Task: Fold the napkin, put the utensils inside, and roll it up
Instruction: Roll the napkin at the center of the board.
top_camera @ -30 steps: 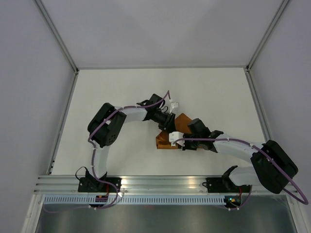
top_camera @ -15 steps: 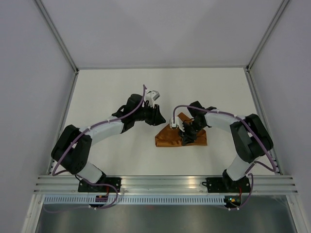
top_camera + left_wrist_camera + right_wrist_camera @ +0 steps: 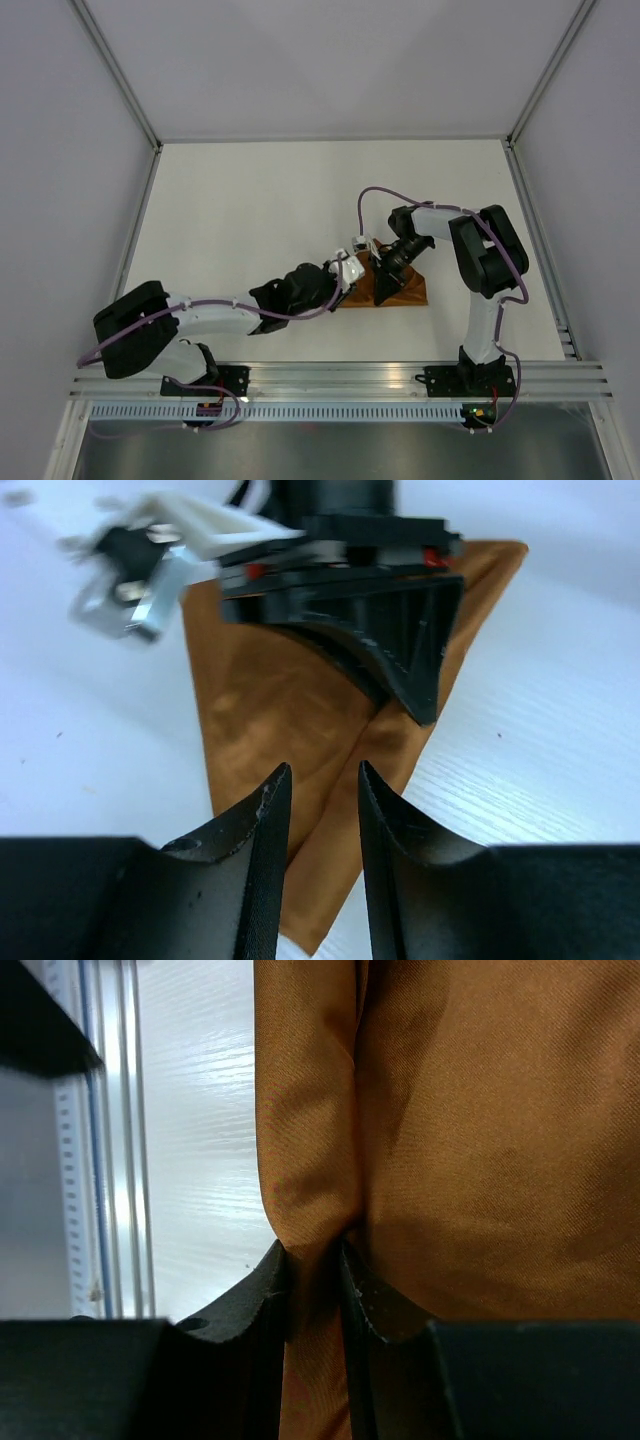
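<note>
The folded napkin [image 3: 410, 288] lies on the white table [image 3: 250, 200], right of centre and set back from the metal rail [image 3: 330, 375] at the front edge. The right gripper [image 3: 315, 1260] comes down on it from above, its jaws clamped on a raised fold of the cloth. The left gripper [image 3: 320, 790] is raised above the napkin's left corner. Its jaws are a narrow slit apart, with cloth showing through the gap and nothing pinched. The two grippers are close together, the right one just beyond the left one's fingertips.
</note>
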You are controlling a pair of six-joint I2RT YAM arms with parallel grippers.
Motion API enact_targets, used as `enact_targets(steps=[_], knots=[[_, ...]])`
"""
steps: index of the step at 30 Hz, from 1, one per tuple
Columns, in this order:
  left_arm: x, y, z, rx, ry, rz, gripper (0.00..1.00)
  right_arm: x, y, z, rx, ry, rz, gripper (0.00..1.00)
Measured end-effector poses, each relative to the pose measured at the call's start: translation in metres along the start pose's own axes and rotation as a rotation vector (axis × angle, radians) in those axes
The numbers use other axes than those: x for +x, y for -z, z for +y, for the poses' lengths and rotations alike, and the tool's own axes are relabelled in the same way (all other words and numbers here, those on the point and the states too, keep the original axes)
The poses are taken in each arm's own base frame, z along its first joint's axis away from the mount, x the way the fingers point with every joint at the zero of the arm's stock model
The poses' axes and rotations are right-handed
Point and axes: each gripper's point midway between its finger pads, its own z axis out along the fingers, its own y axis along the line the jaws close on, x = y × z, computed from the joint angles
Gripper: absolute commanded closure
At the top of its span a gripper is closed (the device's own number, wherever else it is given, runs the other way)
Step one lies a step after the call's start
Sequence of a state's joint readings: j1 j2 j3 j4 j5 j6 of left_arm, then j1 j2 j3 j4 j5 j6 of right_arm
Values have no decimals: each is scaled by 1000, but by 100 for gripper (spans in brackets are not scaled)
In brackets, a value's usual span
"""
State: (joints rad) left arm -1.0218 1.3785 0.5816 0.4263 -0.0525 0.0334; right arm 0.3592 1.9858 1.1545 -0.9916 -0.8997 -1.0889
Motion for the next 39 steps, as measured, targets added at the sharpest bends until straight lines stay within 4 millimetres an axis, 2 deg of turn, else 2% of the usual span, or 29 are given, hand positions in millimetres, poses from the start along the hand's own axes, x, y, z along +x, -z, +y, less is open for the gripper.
enact_targets(steps=[2, 5, 6, 9, 12, 18, 25, 29, 32, 33, 36, 37, 39], knots=[[5, -6, -18, 16, -107, 3, 57, 4, -2, 6, -33, -41, 3, 80], [28, -14, -41, 45, -264, 50, 55, 9, -4, 13, -68, -88, 13, 80], [35, -16, -42, 42, -296, 70, 55, 10, -4, 15, -74, -98, 16, 80], [55, -19, -61, 87, -412, 116, 53, 13, -5, 18, -88, -118, 25, 80], [61, -23, -72, 116, -473, 129, 50, 15, -5, 20, -94, -130, 29, 80], [53, -38, -79, 121, -518, 105, 50, 16, -5, 21, -102, -143, 34, 80], [65, -51, -81, 123, -552, 120, 51, 16, -5, 21, -102, -146, 34, 80], [63, -57, -80, 106, -555, 104, 52, 16, -5, 22, -102, -150, 35, 80], [61, -63, -79, 98, -554, 96, 60, 16, -5, 22, -102, -152, 35, 80], [61, -64, -79, 97, -553, 96, 69, 16, -5, 22, -103, -154, 35, 80], [64, -66, -80, 109, -554, 101, 83, 17, -5, 22, -102, -157, 37, 80], [64, -66, -81, 114, -554, 105, 90, 17, -5, 22, -102, -160, 39, 78], [65, -67, -81, 125, -553, 111, 95, 18, -4, 22, -101, -163, 39, 71]])
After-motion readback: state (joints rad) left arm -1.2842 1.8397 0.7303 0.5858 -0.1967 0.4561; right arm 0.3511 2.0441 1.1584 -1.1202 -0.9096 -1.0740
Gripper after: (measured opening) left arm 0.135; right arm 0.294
